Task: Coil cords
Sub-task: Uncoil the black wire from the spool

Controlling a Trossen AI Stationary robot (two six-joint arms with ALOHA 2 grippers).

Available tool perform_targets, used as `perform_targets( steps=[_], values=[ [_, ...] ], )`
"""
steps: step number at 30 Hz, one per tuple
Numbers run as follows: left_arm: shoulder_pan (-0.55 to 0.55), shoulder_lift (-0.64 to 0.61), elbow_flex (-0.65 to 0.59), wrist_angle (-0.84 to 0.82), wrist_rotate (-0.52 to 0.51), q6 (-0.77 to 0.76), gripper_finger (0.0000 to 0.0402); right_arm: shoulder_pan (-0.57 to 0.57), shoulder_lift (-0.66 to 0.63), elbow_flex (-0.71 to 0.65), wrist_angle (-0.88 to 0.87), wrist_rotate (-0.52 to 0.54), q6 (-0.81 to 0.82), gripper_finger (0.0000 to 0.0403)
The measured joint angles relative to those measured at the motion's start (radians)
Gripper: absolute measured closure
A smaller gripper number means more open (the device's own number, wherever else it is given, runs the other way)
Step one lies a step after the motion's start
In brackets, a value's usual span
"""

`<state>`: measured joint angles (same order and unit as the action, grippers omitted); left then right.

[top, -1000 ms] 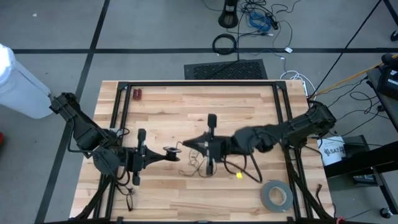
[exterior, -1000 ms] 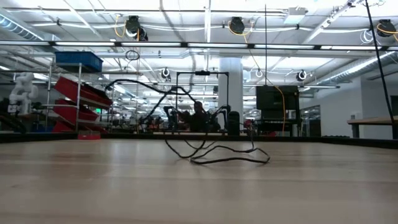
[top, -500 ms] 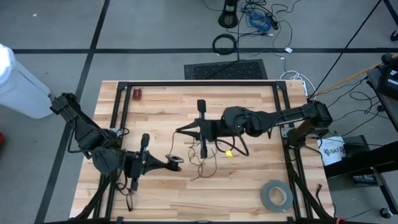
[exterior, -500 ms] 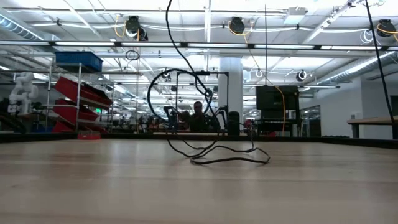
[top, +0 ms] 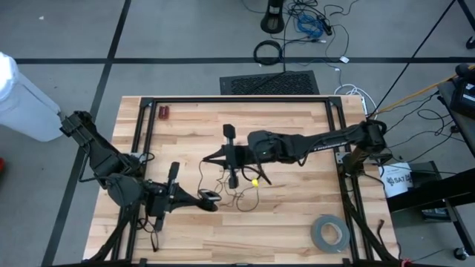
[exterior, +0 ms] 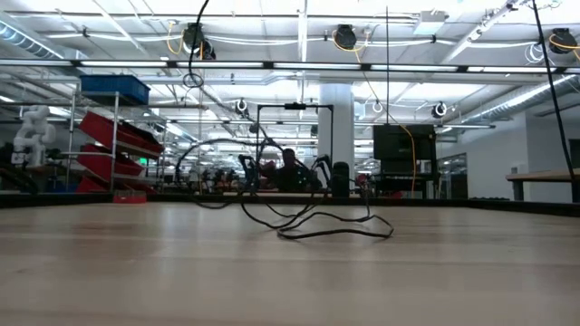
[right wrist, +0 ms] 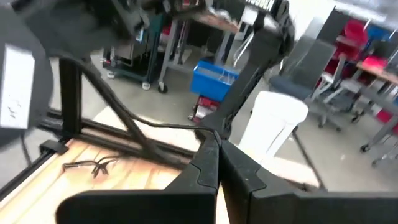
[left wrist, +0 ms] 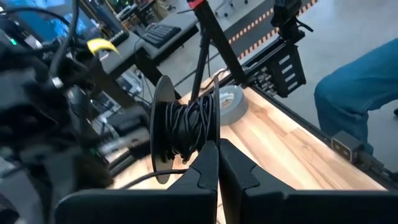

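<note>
The cords are one thin black cord. Part of it is wound into a small round bundle (left wrist: 188, 127) between the two discs of a black spool (left wrist: 160, 134); the bundle (top: 213, 197) hangs above the table's near left. My left gripper (top: 202, 199) is shut on it. Loose strands (top: 239, 196) lie mid-table, and their loops (exterior: 319, 226) rest on the wood. My right gripper (top: 208, 157) hangs above the table's middle, shut on a strand (right wrist: 163, 126) that runs up from there. My left gripper (left wrist: 217, 149) holds the wound bundle by its underside (left wrist: 200, 149), pinched at the free ends of the fingers, which come nearly level from the table's left. The bundle and spool are lifted clear. My right gripper (right wrist: 214, 144) pinches one thin strand (right wrist: 198, 132) at its fingertips, coming nearly level from the table's right. The strand is lifted clear and runs off sideways across the fingers.
A grey tape roll (top: 329, 233) lies at the near right corner. A small red object (top: 164, 113) sits at the far left. Black frame rails (top: 145, 141) (top: 338, 141) run along both sides. A person's trouser leg (left wrist: 357, 87) shows beyond the table.
My right gripper has gone toward the table's left and far edge, sinking a little and rolling, drawing its strand along; the raised loop has swung leftward. My left gripper has tipped and rolled, carrying the bundle a little toward the near edge. Both have stayed shut.
</note>
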<state>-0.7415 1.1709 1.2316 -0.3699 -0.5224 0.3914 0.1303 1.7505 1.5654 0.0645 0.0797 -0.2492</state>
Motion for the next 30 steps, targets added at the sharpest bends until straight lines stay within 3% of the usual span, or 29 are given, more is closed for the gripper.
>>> perform_targets(
  steps=[6, 13, 23, 30],
  values=[
    [-0.001, 0.000, 0.000, 0.000, -0.012, -0.008, 0.0401, 0.001, -0.002, 0.000, -0.203, 0.009, 0.085, 0.0403],
    [0.000, 0.000, 0.000, -0.005, -0.131, -0.028, 0.0401, 0.042, -0.004, -0.004, -0.453, 0.053, 0.218, 0.0403],
    [-0.001, 0.000, 0.000, -0.011, -0.275, -0.045, 0.0401, 0.152, -0.004, -0.011, -0.611, 0.132, 0.376, 0.0403],
    [-0.001, 0.000, 0.000, -0.113, -0.296, -0.134, 0.0401, 0.260, -0.005, -0.011, -0.786, 0.185, 0.535, 0.0391]
  ],
)
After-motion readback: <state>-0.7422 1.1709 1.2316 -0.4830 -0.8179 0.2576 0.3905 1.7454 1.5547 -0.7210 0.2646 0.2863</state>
